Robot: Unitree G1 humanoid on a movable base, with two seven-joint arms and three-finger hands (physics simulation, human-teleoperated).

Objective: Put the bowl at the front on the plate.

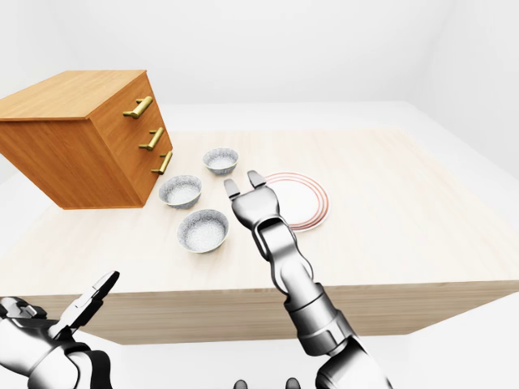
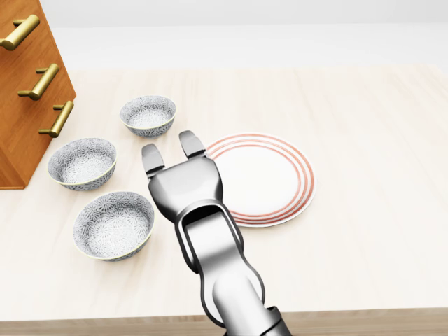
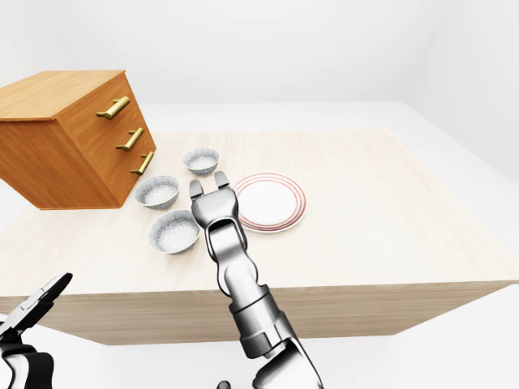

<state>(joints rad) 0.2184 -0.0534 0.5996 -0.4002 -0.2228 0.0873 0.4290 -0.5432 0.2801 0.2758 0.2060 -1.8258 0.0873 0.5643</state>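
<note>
Three patterned grey bowls lie in a row left of the plate. The bowl nearest the bottom of the head view (image 2: 113, 225) sits upright on the table, with a second bowl (image 2: 82, 162) and a third bowl (image 2: 148, 115) above it. The white plate (image 2: 262, 178) with red rings lies to the right. My right hand (image 2: 169, 148) reaches over the table between the bowls and the plate, open and holding nothing. My left hand (image 1: 89, 301) hangs low at the bottom left, off the table, fingers spread open and empty.
A wooden drawer cabinet (image 1: 81, 138) with three brass handles stands at the table's left, close to the upper two bowls. The light wooden table (image 1: 389, 211) stretches right of the plate. Its near edge (image 1: 243, 296) runs across the lower part of the left-eye view.
</note>
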